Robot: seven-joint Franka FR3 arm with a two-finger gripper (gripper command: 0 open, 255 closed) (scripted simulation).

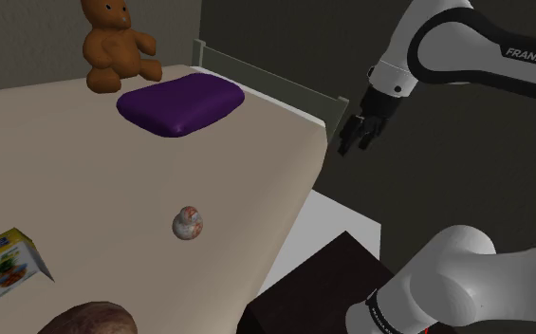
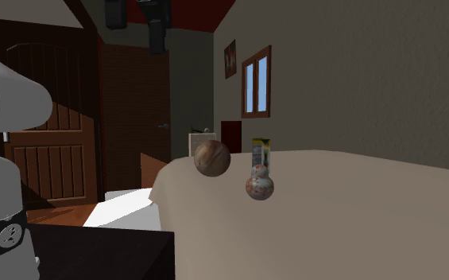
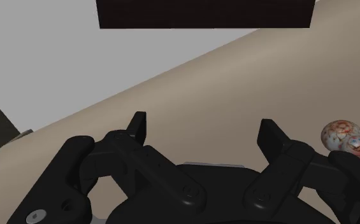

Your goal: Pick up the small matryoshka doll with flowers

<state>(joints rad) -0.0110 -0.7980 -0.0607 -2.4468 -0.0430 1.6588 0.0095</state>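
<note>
Approach stage. The gripper (image 1: 359,133) is held empty, fingers apart, beyond the edge of the bed (image 1: 85,190). The small matryoshka doll (image 1: 187,224) is seen on the bed, at 8 o'clock from the gripper and well apart from it. Reach, grasp and lift remain.

The Franka arm (image 1: 465,38) consists of smooth, rounded white links joined by dark bands; the upper link bears the white lettering (image 1: 531,55) "FRANKA E". A black collar (image 1: 387,316), with small white marks and a trace of red, rings the joint of the near link. The gripper (image 1: 355,142) is all black: an angular body, two flat-tipped fingers (image 3: 271,133), and round screw heads (image 3: 188,190) in its linkages.
</note>
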